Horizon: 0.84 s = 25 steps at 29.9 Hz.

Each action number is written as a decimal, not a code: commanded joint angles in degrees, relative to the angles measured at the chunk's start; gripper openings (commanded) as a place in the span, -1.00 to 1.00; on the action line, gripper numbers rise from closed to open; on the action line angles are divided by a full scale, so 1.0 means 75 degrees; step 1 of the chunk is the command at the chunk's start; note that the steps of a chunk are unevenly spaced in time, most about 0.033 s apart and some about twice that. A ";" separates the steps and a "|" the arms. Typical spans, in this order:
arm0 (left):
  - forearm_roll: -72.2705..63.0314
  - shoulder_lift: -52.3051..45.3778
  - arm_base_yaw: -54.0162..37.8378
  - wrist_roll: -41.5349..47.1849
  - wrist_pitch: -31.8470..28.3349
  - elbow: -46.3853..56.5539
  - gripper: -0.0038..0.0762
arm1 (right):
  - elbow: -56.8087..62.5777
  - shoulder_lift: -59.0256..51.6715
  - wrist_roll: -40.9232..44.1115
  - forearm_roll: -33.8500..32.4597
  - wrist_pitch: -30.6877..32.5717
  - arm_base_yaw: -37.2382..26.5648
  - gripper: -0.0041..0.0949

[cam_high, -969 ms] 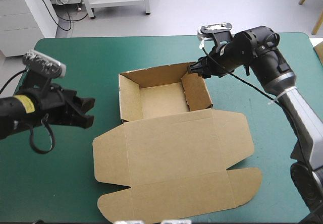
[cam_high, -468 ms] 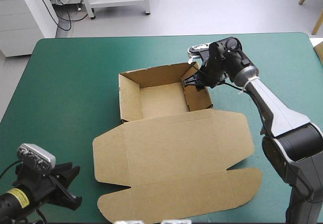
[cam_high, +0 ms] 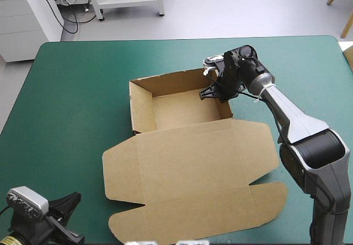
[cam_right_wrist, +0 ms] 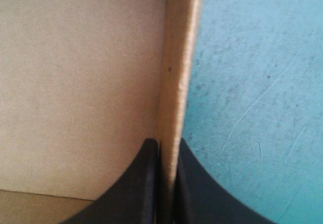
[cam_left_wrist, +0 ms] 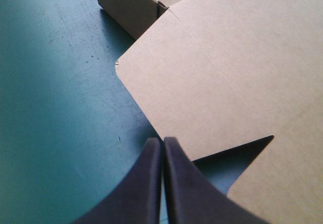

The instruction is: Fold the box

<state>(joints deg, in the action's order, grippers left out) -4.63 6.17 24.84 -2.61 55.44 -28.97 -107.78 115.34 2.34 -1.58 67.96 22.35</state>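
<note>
Box (cam_high: 165, 112) sits mid-tabletop (cam_high: 71, 90). Its far half stands as a tray with walls raised. The lid (cam_high: 190, 165) and its flaps lie flat toward the near edge.

Right gripper (cam_high: 214, 92) is clamped on the tray's right wall (cam_right_wrist: 177, 72), one finger on each side. Left gripper (cam_left_wrist: 162, 143) is pressed together, empty, low at the near-left corner, just beside the lid's left flap.

Judgement: walls formed, with the right wall likely getting its final tuck. Lid untouched.

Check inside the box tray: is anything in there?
Only bare brown floor shows inside the box. The right tool is clamped on the right wall, with one finger inside the tray. The far right corner of the floor beneath it is covered.
</note>
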 commanded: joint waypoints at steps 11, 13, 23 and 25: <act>-0.0100 0.0112 0.0048 0.0084 -0.0510 -0.0182 -0.92 | -0.0200 -0.0403 -0.0514 -0.0613 -0.0126 -0.2045 -0.96; -0.0100 0.0112 0.0048 0.0084 -0.0510 -0.0182 -0.92 | -0.0200 -0.0403 -0.0660 -0.0613 -0.0126 -0.2699 -0.96; -0.0100 0.0112 0.0048 0.0084 -0.0510 -0.0182 -0.92 | -0.0200 -0.0403 -0.1089 -0.0613 -0.0126 -0.5709 -0.96; -0.0100 0.0112 0.0048 0.0084 -0.0510 -0.0182 -0.92 | -0.0200 -0.0403 -0.1203 -0.0584 -0.0126 -0.6220 -0.96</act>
<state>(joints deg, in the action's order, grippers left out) -4.63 6.11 24.84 -2.61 55.50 -28.97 -107.78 115.51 -5.19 -3.79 68.11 -19.90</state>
